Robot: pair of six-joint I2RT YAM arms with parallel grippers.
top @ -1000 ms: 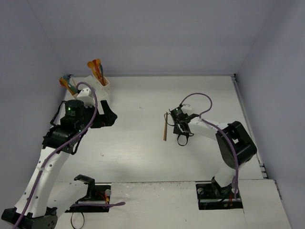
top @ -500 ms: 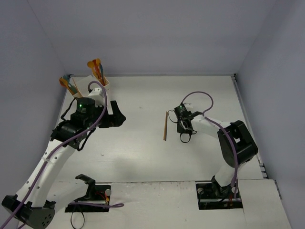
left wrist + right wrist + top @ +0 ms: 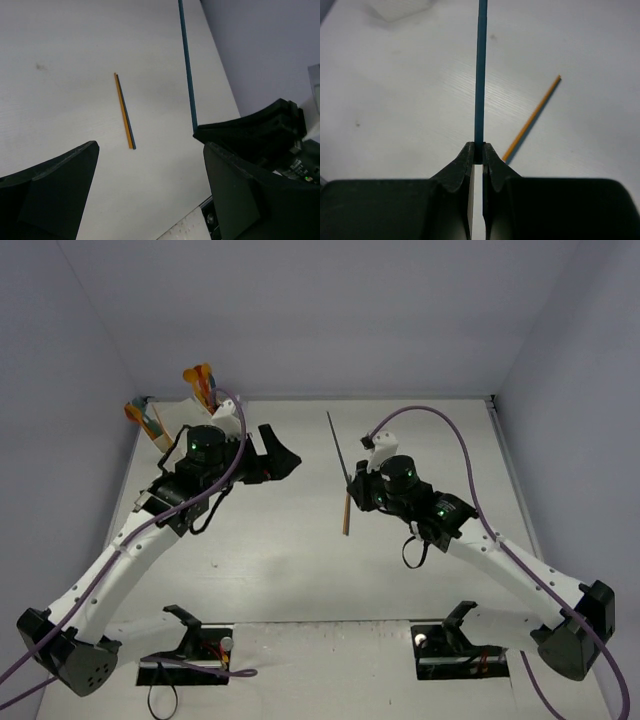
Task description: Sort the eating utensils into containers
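Observation:
My right gripper [image 3: 352,481] is shut on the end of a thin teal utensil [image 3: 337,442] and holds it above the table, pointing to the far side. In the right wrist view the jaws [image 3: 479,152] pinch the teal utensil [image 3: 481,70]. A thin orange utensil [image 3: 346,514] lies on the table below it, and shows in both wrist views [image 3: 532,117] [image 3: 124,111]. My left gripper [image 3: 285,454] is open and empty, a little left of the teal utensil [image 3: 187,65]. The white containers [image 3: 178,405] at the far left hold several orange and teal utensils [image 3: 201,379].
My left arm partly covers the containers in the top view. The right gripper's body [image 3: 265,137] shows at the right of the left wrist view. Walls close the table on the left, far and right sides.
My right arm has lifted the teal utensil off the table and reached toward the centre. My left gripper has swung right, away from the containers toward the teal utensil.

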